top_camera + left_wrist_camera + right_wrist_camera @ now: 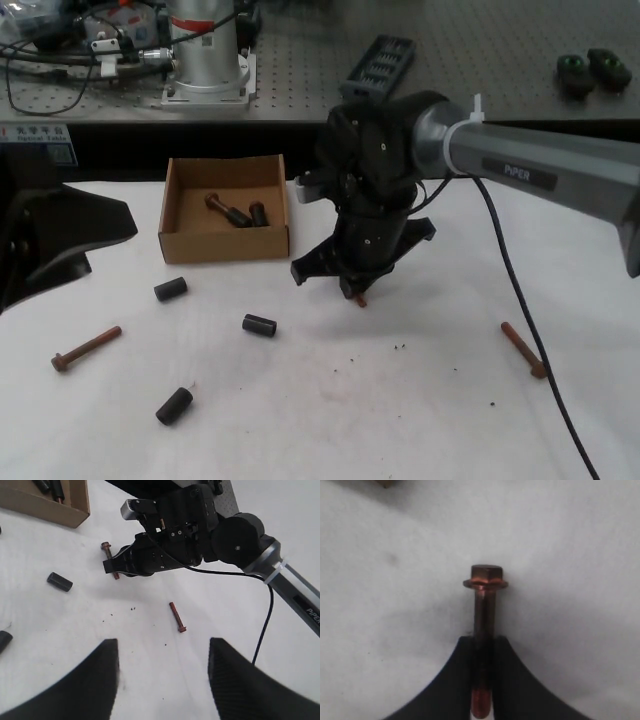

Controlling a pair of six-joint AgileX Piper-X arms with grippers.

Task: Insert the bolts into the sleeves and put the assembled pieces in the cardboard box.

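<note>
Already a few pieces [232,212] lie in the box [224,244]. The right claw [482,647] grips a bolt [485,605], the left claw [162,642] stands open and empty; three sleeves [170,289] lie loose.

Just right of the cardboard box [225,243]: right gripper [355,288] clamping a bolt [485,610], barring that side. In front of the box: scattered sleeves [170,290], bare cloth [330,400] between them. Farther right: a loose bolt on the cloth.

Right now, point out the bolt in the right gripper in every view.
High view: bolt tip pokes out beneath the right gripper, right of the cardboard box.
Left wrist view: clamped in that gripper, head sticking out.
Right wrist view: between the fingers, head beyond them.
Shared landmark: the right gripper.
</note>
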